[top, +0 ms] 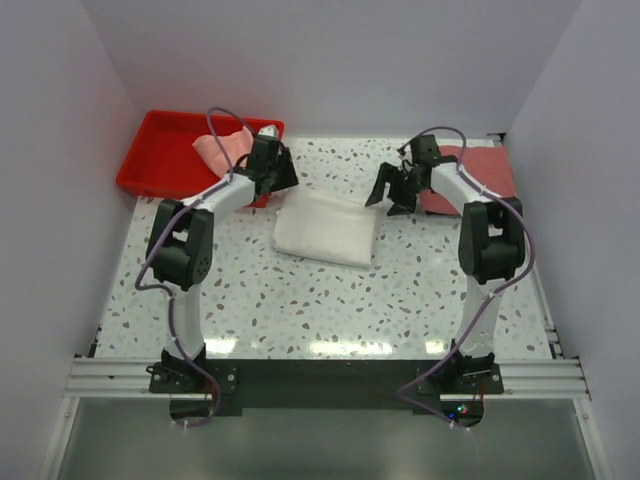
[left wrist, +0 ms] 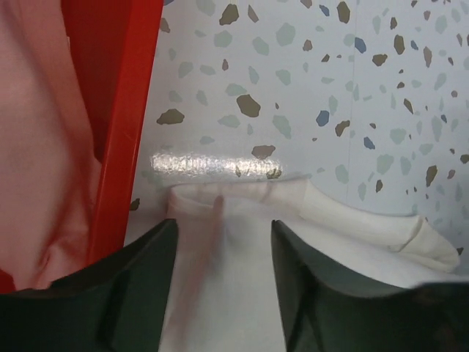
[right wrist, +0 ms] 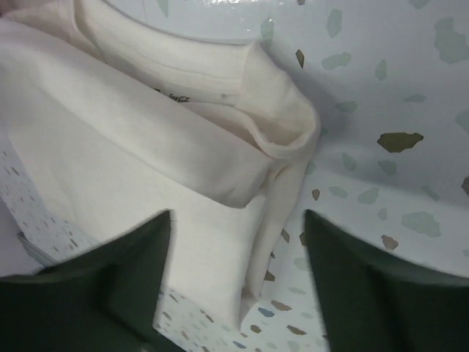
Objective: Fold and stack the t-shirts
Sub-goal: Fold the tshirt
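A white t-shirt (top: 325, 228) lies folded in the middle of the table. My left gripper (top: 281, 178) hovers over its far left corner, open and empty, and the white t-shirt (left wrist: 242, 293) shows between the dark fingers (left wrist: 139, 286). My right gripper (top: 393, 190) is open over the far right corner, with the collar end of the white t-shirt (right wrist: 146, 147) below it and nothing held. A pale pink t-shirt (top: 222, 148) lies bunched in the red tray (top: 150, 160). A dusty-red t-shirt (top: 475, 178) lies flat at the back right.
The red tray's wall (left wrist: 124, 110) stands right beside my left gripper (left wrist: 223, 257), with the pink t-shirt (left wrist: 37, 147) behind it. White walls close in the speckled table (top: 320, 300) on three sides. The arm bases sit on a rail at the near edge.
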Controlling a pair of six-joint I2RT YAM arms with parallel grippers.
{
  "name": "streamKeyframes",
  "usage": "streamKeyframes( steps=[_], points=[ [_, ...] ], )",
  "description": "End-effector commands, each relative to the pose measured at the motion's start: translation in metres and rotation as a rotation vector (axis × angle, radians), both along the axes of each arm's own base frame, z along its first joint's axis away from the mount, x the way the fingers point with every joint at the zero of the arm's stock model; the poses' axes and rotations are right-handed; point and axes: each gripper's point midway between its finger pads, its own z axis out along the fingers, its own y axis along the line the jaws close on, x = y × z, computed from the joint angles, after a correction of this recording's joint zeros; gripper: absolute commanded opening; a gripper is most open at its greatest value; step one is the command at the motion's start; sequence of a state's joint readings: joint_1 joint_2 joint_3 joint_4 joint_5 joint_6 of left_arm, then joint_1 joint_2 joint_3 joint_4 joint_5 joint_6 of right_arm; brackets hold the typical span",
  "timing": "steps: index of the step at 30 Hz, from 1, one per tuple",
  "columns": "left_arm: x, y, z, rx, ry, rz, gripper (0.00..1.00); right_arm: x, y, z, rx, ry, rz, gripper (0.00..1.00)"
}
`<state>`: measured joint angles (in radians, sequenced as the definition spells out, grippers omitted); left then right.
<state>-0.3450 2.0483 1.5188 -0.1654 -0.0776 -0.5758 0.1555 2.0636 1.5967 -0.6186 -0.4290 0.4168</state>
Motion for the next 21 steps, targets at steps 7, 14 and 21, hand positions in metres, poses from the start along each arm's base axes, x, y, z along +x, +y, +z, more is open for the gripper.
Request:
streamKeyframes(
  steps=[7, 14, 21],
  points=[
    [-0.015, -0.009, 0.079, -0.132, -0.181, -0.083, 1.00, -0.011, 0.008, 0.069, 0.083, -0.168, 0.073, 0.99],
    [-0.051, -0.031, 0.096, -0.204, -0.211, -0.177, 1.00, -0.043, 0.043, 0.076, 0.147, -0.196, 0.148, 0.99],
    [-0.062, -0.049, 0.058, -0.223, -0.120, -0.222, 1.00, -0.040, 0.078, 0.062, 0.107, -0.221, 0.189, 0.99]
  ],
)
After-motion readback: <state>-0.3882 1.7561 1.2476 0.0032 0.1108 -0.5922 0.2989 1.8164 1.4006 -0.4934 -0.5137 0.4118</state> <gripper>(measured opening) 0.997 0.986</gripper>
